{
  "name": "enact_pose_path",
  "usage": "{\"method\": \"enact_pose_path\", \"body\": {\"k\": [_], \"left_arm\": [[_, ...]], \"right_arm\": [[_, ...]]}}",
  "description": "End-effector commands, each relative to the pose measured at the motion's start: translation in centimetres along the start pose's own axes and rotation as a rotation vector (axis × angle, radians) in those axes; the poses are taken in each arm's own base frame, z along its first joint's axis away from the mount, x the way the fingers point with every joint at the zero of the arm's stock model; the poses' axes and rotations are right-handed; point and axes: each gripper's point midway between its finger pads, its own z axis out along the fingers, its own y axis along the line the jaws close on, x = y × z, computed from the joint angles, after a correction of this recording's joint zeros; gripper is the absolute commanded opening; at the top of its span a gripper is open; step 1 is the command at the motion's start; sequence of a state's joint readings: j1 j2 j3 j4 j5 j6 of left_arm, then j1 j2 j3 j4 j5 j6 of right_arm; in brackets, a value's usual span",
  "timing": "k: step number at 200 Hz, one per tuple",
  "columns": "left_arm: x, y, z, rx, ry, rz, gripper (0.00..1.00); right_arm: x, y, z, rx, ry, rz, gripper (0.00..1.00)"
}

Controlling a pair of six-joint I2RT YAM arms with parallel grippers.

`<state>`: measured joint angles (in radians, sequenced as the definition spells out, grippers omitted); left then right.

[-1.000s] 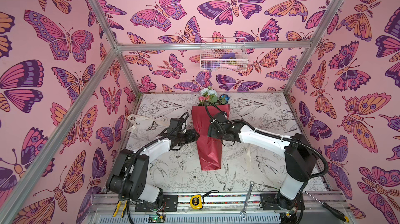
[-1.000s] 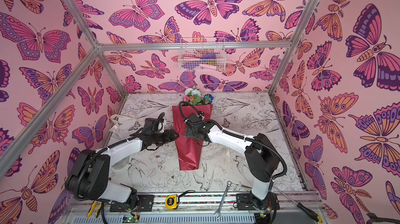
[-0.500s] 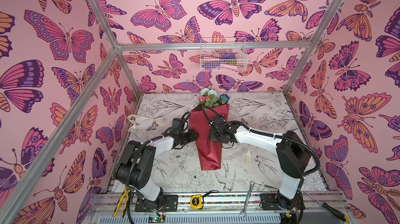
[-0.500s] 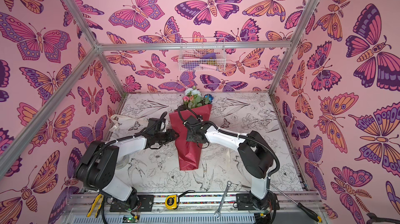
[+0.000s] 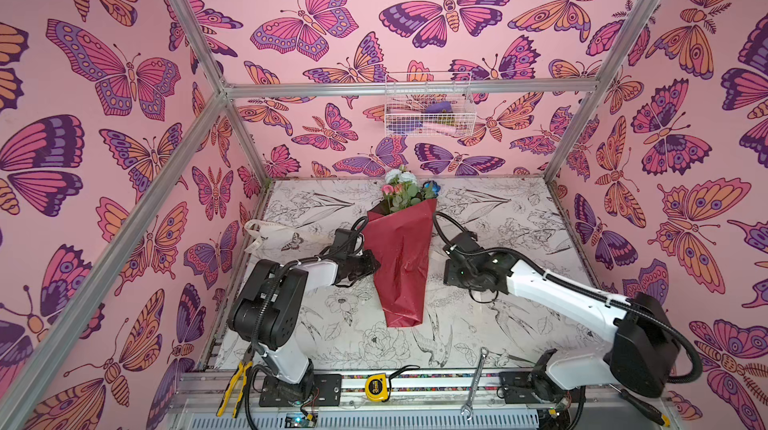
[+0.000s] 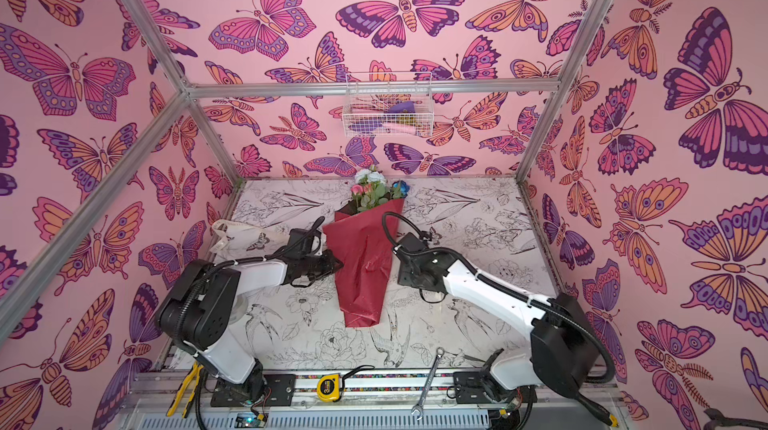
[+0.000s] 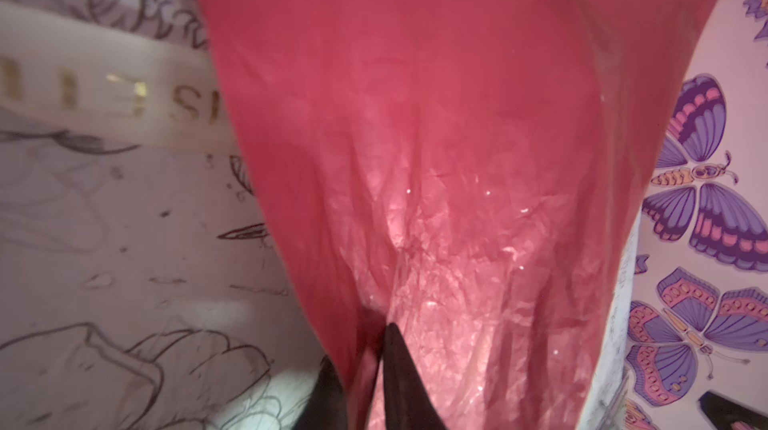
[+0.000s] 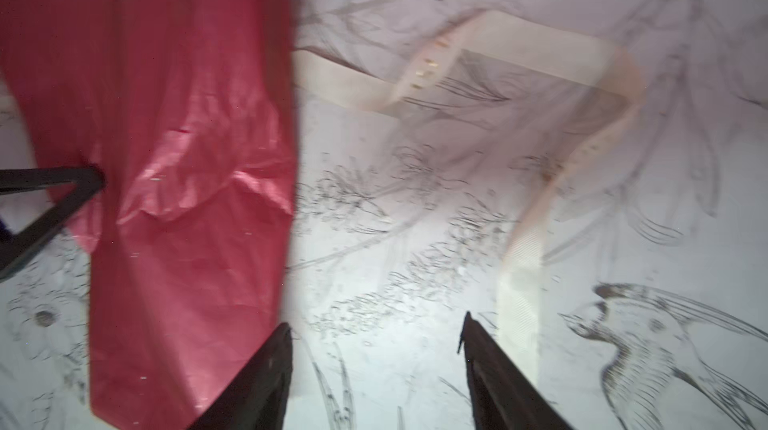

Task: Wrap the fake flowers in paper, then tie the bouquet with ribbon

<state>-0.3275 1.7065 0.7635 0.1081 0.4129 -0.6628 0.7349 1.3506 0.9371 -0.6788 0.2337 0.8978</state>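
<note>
Your bouquet of fake flowers [image 5: 401,266] wears glossy dark red wrapping paper. At its 12 o'clock end you see white, pink and blue heads over green leaves. The white table [image 5: 519,220] is printed with black line-drawn flowers and birds. The cream fabric ribbon [image 8: 519,307] carries small gold lettering. The pink enclosure walls [image 5: 104,158] show purple, magenta and orange butterflies. At 6 o'clock lie a yellow-and-black tape measure [image 5: 377,387], yellow-handled pliers [image 5: 235,386] and a silver metal wrench [image 5: 473,382].

Looked like a robot lab test cell: was closed in by an aluminium frame [image 5: 311,90] and butterfly-print wall panels [image 5: 374,12], held two arms [image 5: 557,295] bolted to a front rail [image 5: 434,385], with pliers [image 5: 235,386], tape measure [image 5: 377,387] and wrench [image 5: 474,382] lying there
</note>
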Motion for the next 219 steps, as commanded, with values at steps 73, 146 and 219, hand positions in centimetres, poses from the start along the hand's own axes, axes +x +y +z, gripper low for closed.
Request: {"method": "enact_pose_path", "body": {"k": [73, 146, 219], "left_arm": [[-0.3, -0.3, 1.8, -0.012, 0.01, 0.033, 0.0], [0.8, -3.0, 3.8, 0.009, 0.074, 0.176, 0.0], [2.4, -6.8, 5.9, 0.034, 0.143, 0.301, 0.0]], "right_arm": [[2.2, -5.7, 5.5, 0.053, 0.106, 0.141, 0.72], [0.7, -10.5, 7.4, 0.071, 0.183, 0.281, 0.0], [-5.9, -21.2, -1.0, 0.069, -0.051, 0.574, 0.0]]}}
